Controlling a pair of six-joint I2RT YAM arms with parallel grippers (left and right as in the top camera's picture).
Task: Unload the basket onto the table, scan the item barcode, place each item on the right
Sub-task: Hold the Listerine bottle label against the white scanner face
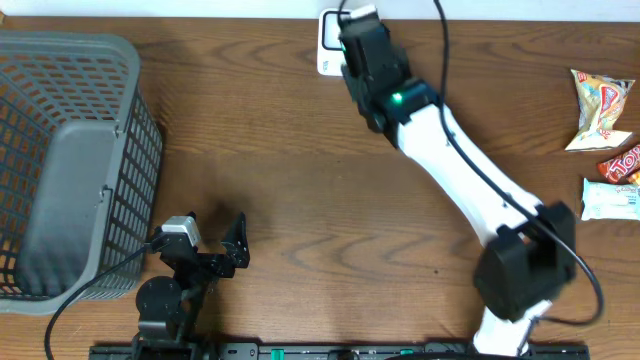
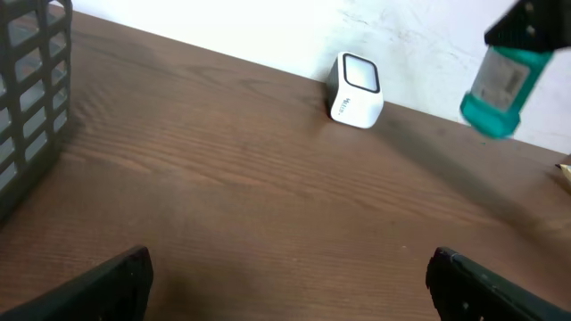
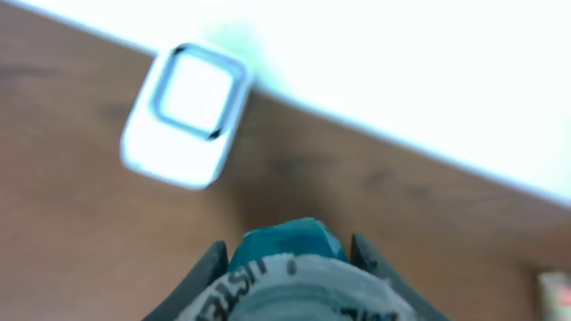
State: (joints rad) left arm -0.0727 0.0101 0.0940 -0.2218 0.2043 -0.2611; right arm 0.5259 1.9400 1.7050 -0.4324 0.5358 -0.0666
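Going from the biggest thing down, what lies in front of you?

First comes the brown wooden surface [image 1: 280,150]. On its left end stands a grey mesh basket [image 1: 135,90].

And your arms?

My right arm [image 1: 470,175], white with black joints, stretches on a slant from the near edge to the far edge of the surface. My left hand [image 1: 208,242] sits low by the near edge, just beside the basket. Its two fingers are spread wide apart, and its own camera shows bare wood between the dark fingertips.

Where is the item?

It is in my right hand [image 3: 294,267], whose fingers are clamped on a teal bottle [image 2: 501,85] with a pale label, one finger on each side. The left wrist camera shows the bottle hanging in the air over the far part of the surface, to the right of the scanner [image 2: 355,89] and apart from it. From overhead the bottle is hidden under my hand.

Tell me about the scanner.

It is a small white box with a dark-framed window, standing at the far edge against the pale wall. In my right wrist camera it lies ahead of the bottle and to the left, blurred, with its window turned up toward the lens. I cannot tell whether the barcode faces that window.

Anything smaller?

Three snack packets [image 1: 598,108] lie at the right edge, well apart from the bottle.
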